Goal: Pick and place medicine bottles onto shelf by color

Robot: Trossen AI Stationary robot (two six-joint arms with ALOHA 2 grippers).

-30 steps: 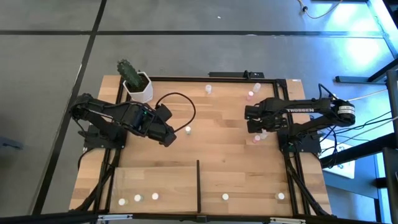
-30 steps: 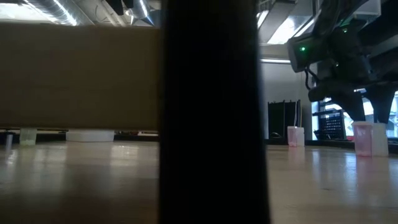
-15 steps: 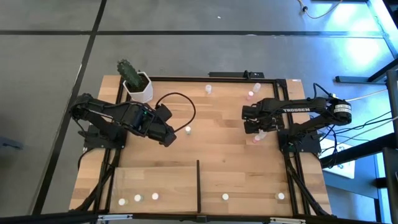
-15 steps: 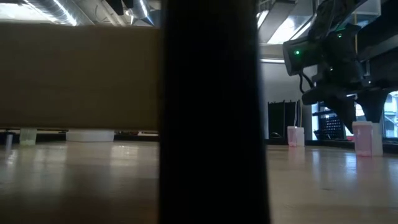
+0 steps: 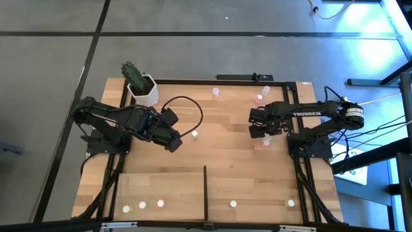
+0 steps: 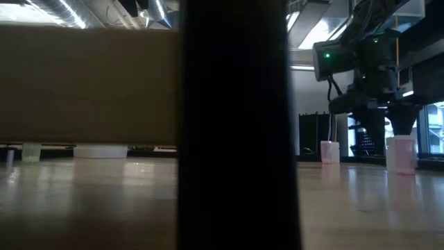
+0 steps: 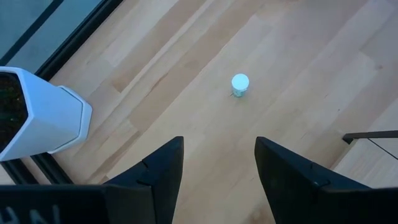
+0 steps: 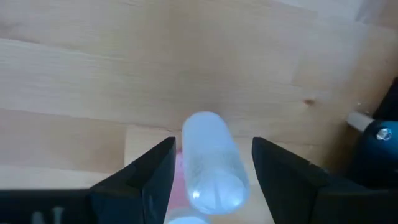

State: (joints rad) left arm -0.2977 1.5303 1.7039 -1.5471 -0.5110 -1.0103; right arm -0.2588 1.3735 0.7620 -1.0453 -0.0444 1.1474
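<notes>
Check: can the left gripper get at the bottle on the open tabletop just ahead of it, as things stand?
Probably yes. The left gripper is open with nothing between its fingers, and only bare wood lies between it and the small white-capped bottle. The cactus pot stands well off to the side.

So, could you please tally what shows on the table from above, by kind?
Medicine bottles on the shelf: 5
Medicine bottles off it, unhidden: 6
Cactus pot: 1
Robot arms: 2
Total: 14
</notes>
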